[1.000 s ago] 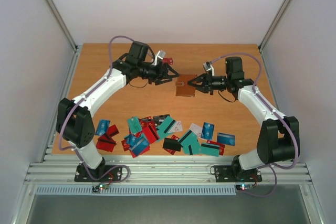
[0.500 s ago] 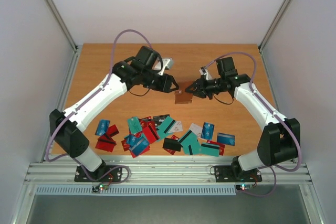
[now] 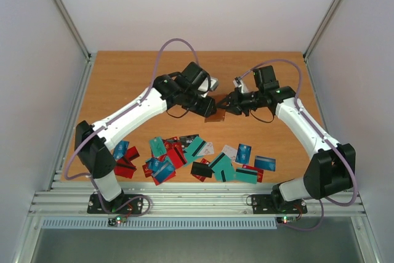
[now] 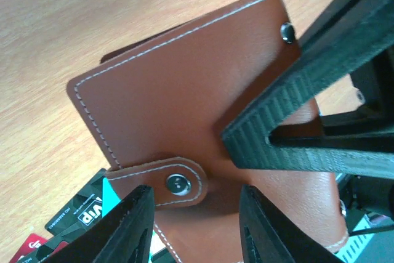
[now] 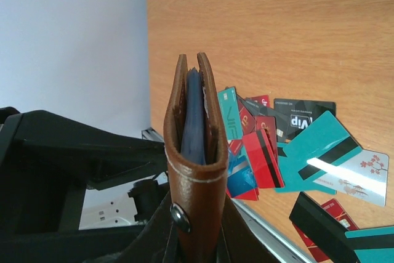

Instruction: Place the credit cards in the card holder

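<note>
My right gripper [image 5: 196, 223] clamps the card holder [image 5: 196, 133] above the worktop [image 3: 123, 90]. My left gripper [image 4: 194, 198], open and seemingly empty, flanks its snap strap [image 4: 161, 183]. Next I should unsnap it. The credit cards [image 3: 197, 155] lie base-side of the holder.

Near the middle of the table [image 3: 123, 84], your two grippers meet head-on, with the holder [image 3: 215, 116] between them. The left gripper [image 3: 208, 106] is on the holder's left and the right gripper [image 3: 226, 108] is on its right. The holder is pinched between the right gripper's fingers, off the table, with its open edge away from that gripper. Your left gripper's fingers [image 4: 138, 226] stand either side of the holder's strap. Something flat sits inside the fold, possibly a card. The cards [image 3: 197, 158] lie scattered in a band in front of the holder, between it and the arm bases. Several of them overlap.
</note>
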Robot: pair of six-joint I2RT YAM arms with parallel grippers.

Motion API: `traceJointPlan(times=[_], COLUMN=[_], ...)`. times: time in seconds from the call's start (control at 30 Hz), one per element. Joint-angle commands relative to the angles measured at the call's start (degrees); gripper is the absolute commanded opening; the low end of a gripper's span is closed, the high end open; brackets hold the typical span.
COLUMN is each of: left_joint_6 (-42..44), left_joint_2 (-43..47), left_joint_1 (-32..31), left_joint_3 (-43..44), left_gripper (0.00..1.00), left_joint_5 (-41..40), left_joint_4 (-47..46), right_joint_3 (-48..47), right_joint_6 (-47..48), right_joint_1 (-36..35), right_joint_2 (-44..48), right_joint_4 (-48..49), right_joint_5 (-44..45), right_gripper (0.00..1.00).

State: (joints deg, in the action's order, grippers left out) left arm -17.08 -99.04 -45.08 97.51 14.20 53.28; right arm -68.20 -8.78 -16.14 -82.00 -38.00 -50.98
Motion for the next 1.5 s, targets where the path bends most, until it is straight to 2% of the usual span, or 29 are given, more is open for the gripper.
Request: traceJointPlan(times=[0.0,0.3,0.4,0.43,0.47,0.83,0.87,0.97,1.0,1.1,1.23,1.47], left_joint_6=[-0.3,-1.0,-1.0,-0.8,-0.7,0.5,-0.1,-2.0,-2.5,-3.6,-4.5,-9.0], left_joint_2=[-1.3,-2.1,-2.5,-2.6,-2.4,3.3,4.3,7.6,9.5,13.4,15.8,17.8], left_joint_1=[-0.9,-1.7,-1.7,-1.7,-1.8,-0.5,0.0,3.0,4.4,8.7,11.7,12.6], left_joint_3=[1.0,-1.3,-1.0,-1.1,-1.4,-7.3,-8.3,-10.5,-11.5,-15.3,-17.7,-19.8], left_gripper=[0.39,0.19,0.08,0.02,0.01,0.0,0.04,0.48,0.59,0.8,0.93,0.94], left_joint_5=[-6.5,-13.7,-14.7,-15.6,-16.1,-24.8,-24.6,-21.7,-19.6,-6.8,7.0,17.4], left_joint_4=[0.2,-0.8,-0.6,-0.4,-0.2,1.8,1.3,-0.3,-1.3,-6.3,-11.9,-20.9], right_joint_3=[-1.3,-0.4,-0.5,-0.6,-0.7,-1.3,-1.5,-2.6,-2.8,-3.4,-4.6,-7.0], right_joint_6=[-0.2,0.2,0.7,0.9,1.0,0.2,0.4,1.3,1.6,1.2,0.0,-0.8], right_joint_1=[-0.6,-0.8,-0.7,-0.7,-0.7,-0.7,-0.7,-0.8,-0.7,-0.8,-0.7,-0.7], right_joint_2=[2.2,3.1,2.9,2.7,2.5,-0.8,-1.1,-1.5,-1.5,-1.6,-2.0,-1.7], right_joint_4=[-0.6,-1.9,-2.5,-2.9,-3.1,-2.2,-2.6,-4.0,-4.2,-3.1,-1.1,-0.4], right_joint_5=[-1.4,-3.1,-3.5,-3.2,-3.1,-1.5,-1.2,-0.5,-0.4,-1.6,-3.8,-5.5], right_gripper=[0.01,0.01,0.01,0.01,0.01,0.01,0.01,0.01,0.01,0.01,0.01,0.01])
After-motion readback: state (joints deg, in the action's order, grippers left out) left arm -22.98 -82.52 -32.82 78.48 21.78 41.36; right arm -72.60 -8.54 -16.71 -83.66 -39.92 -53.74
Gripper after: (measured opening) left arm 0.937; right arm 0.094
